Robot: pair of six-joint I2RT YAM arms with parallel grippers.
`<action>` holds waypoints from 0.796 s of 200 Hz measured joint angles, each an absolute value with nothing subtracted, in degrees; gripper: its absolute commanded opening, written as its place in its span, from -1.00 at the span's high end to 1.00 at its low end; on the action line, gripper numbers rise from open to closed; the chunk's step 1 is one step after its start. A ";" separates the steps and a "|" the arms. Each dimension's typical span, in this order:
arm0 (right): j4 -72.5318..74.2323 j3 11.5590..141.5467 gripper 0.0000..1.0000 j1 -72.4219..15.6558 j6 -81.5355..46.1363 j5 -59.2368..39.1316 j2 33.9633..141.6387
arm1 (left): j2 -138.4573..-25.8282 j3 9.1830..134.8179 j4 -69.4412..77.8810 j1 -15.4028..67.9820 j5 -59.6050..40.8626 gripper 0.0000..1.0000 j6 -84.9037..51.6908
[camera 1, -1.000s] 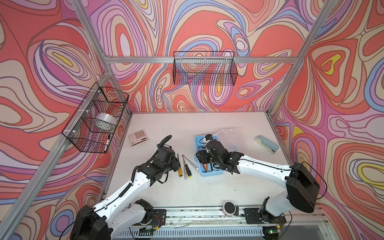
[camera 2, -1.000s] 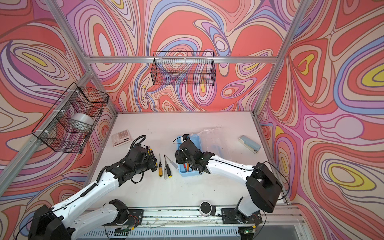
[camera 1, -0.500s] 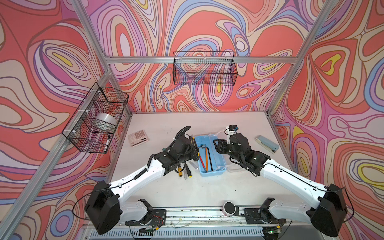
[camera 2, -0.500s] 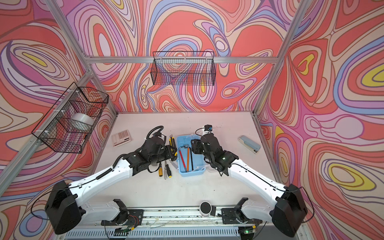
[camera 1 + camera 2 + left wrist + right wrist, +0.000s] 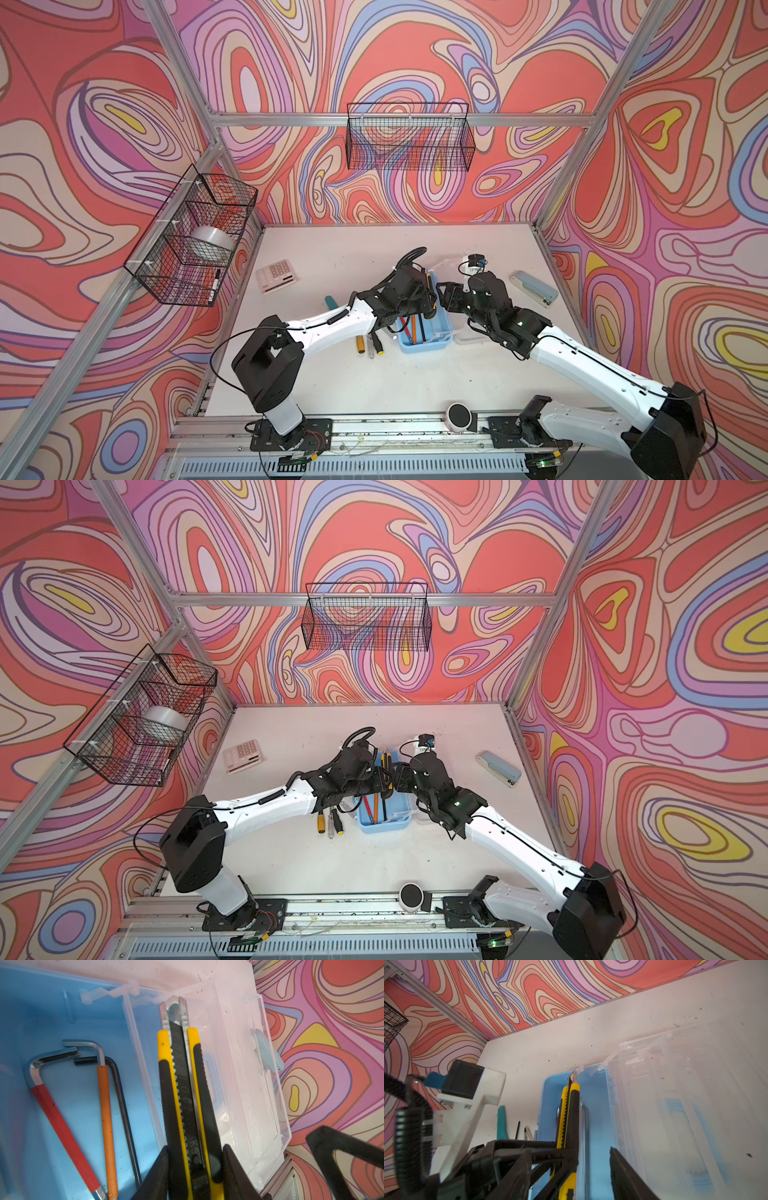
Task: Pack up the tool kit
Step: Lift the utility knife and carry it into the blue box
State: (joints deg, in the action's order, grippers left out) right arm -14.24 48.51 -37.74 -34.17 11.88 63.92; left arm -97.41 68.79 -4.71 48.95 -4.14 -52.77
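Left jaws clamped on yellow-black cutter (image 5: 182, 1088), over blue case (image 5: 72, 1012)

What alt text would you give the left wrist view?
The left gripper's fingers clamp a yellow-black utility knife over the seam between the light-blue tray and its opened clear lid. Three hex keys, red-sleeved, orange-sleeved and plain black, lie in the tray.

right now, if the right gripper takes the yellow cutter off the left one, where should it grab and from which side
Grip the cutter's free body ahead of the left gripper, short of the metal tip, coming from the right. The left gripper clamps its rear; the straight front half juts out clear above the case.
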 measured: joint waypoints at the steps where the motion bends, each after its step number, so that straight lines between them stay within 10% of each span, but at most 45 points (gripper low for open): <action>1: -14.22 48.49 -0.22 -37.71 -34.17 11.88 63.88 | -97.51 68.88 -4.69 48.97 -4.16 0.72 -52.80; 108: -14.63 47.68 -0.22 -37.06 -34.15 12.67 63.22 | -105.34 73.43 -3.55 49.50 -7.05 0.68 -54.33; 159: -14.63 47.66 -0.23 -36.67 -34.11 12.58 63.31 | -108.20 75.35 -3.16 49.52 -8.43 0.32 -54.61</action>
